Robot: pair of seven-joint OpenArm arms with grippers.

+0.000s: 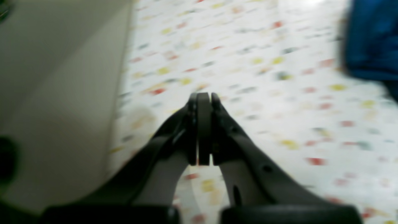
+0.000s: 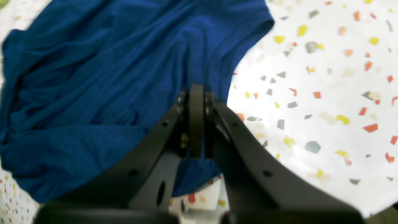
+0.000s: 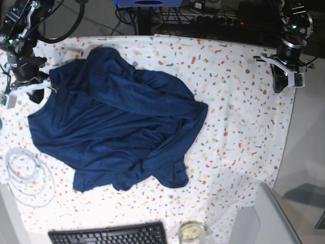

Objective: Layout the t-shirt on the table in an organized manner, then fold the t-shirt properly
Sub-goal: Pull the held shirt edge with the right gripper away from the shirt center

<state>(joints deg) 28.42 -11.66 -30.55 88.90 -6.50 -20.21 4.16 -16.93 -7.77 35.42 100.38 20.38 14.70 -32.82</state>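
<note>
Over at the left of the base view, the right hand (image 3: 39,93) sits at the counter's far-left edge, right at the rim of the t-shirt (image 3: 117,127). Its wrist camera shows the two jaws pressed flat together with blue cloth lying under and ahead of them; I cannot tell whether any fabric is caught between them. The t-shirt itself sprawls rumpled across the left and middle of the counter (image 3: 244,127), bunched into folds and not spread flat. A coil of pale cable (image 3: 25,175) lies by its lower-left corner, and a black keyboard (image 3: 109,235) and a small glass jar (image 3: 190,232) sit along the near edge. Far to the right, the left hand (image 3: 279,83) hangs over the counter's right border, closed on nothing, well apart from the shirt.
</note>
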